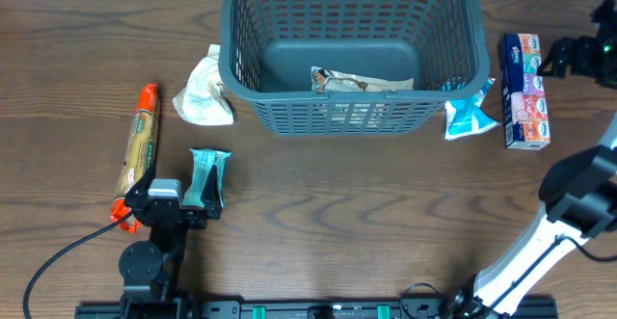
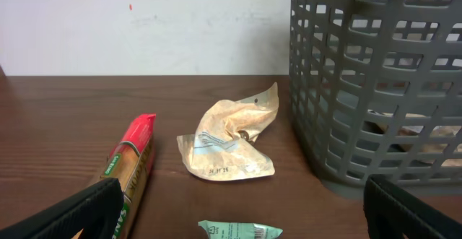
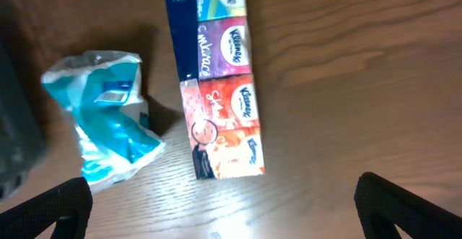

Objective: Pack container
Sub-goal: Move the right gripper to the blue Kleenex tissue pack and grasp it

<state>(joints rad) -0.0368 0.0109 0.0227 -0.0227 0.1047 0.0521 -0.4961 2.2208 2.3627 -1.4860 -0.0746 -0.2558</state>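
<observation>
The large dark grey slotted plastic basket (image 1: 337,112) is seen upper centre on the bench (image 1: 318,223). Left hand (image 2: 242,209) and right hand (image 3: 224,214) are spread wide, empty. The multicoloured oblong tissue pack (image 3: 220,87) is best centred, then gripped across its width.

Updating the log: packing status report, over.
Left gripper open, right gripper open, both empty. Basket holds one packet. Basket opening unobstructed.

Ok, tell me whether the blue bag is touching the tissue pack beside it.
Apart. The right wrist view shows a strip of shadowed table between the blue bag and the tissue pack.
</observation>
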